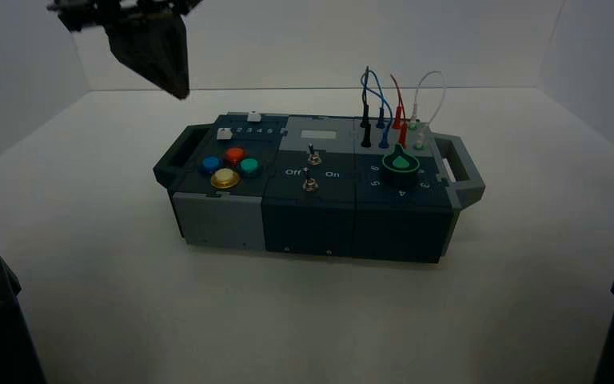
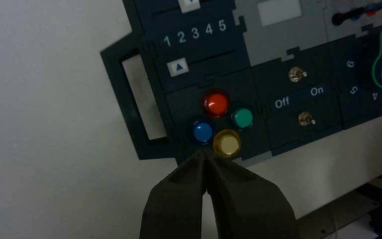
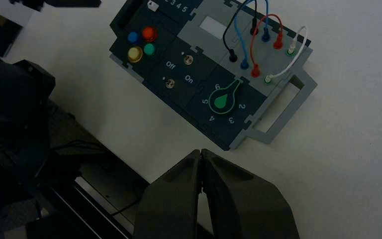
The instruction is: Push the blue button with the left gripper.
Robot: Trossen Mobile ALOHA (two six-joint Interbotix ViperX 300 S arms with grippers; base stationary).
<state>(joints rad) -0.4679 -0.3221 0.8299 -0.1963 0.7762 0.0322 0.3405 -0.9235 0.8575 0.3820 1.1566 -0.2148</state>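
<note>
Left gripper [image 2: 206, 155], jaws together, hangs high above the blue button [image 2: 202, 131]; descending off-line risks hitting the adjacent yellow button [image 2: 227, 143] instead.

white table [image 1: 304, 312], white walls [image 1: 16, 88]

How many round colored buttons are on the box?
4, clustered at the box's left end: the blue button, red button, teal-green button, yellow button. None seems hidden.

Overhead and wrist views, shared box [image 1: 320, 192]
</note>
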